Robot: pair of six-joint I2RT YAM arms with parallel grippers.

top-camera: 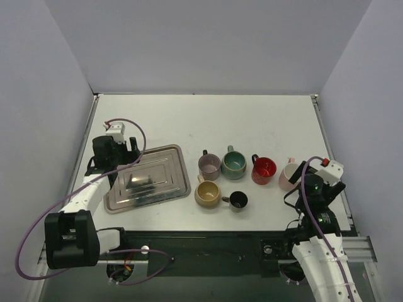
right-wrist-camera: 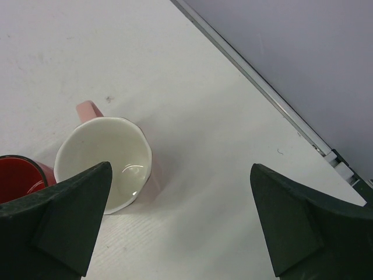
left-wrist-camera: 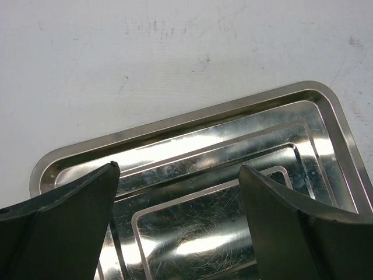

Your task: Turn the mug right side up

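A pink mug [top-camera: 289,176] with a white inside stands upright, mouth up, at the right end of a group of mugs. In the right wrist view it [right-wrist-camera: 105,163] sits at lower left, its handle pointing away. My right gripper [top-camera: 310,184] [right-wrist-camera: 180,175] is open and empty, just right of the pink mug and above the table, not touching it. My left gripper [top-camera: 116,156] [left-wrist-camera: 179,169] is open and empty over the far left part of a steel tray [left-wrist-camera: 175,125].
Left of the pink mug stand a red mug [top-camera: 264,170] [right-wrist-camera: 17,175], a teal mug [top-camera: 233,163] and a mauve mug [top-camera: 209,166], all mouth up. A tan mug [top-camera: 207,193] and a small black mug [top-camera: 238,200] stand nearer. The tray [top-camera: 176,152] lies at left. The table's right edge [right-wrist-camera: 262,87] is close.
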